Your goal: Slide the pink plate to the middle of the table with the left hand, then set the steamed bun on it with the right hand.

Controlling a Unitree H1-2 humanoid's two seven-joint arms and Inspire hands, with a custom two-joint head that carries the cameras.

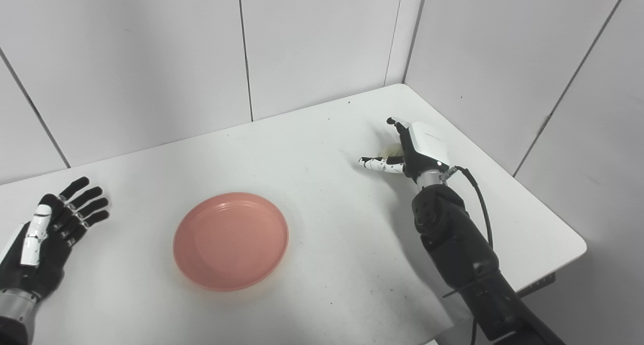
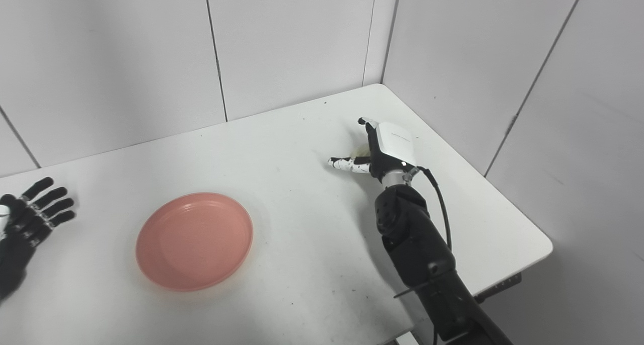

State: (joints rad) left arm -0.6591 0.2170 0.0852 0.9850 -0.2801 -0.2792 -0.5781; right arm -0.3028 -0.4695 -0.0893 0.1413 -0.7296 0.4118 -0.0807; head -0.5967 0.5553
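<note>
The pink plate (image 1: 231, 241) lies flat on the white table, left of its middle. My left hand (image 1: 55, 224) rests open at the table's left edge, fingers spread, well apart from the plate. My right hand (image 1: 413, 149) is at the back right, its back turned to the camera. Its thumb (image 1: 378, 164) sticks out to the left and its fingers reach forward, close together. Only a pale sliver of the steamed bun (image 1: 392, 148) shows between thumb and fingers. The hand hides the rest, and I see no closed grasp on the bun.
The white table (image 1: 327, 219) stands in a corner of white wall panels, with walls close behind and to the right. Its right edge and front right corner (image 1: 578, 244) lie near my right forearm. A black cable runs along that wrist.
</note>
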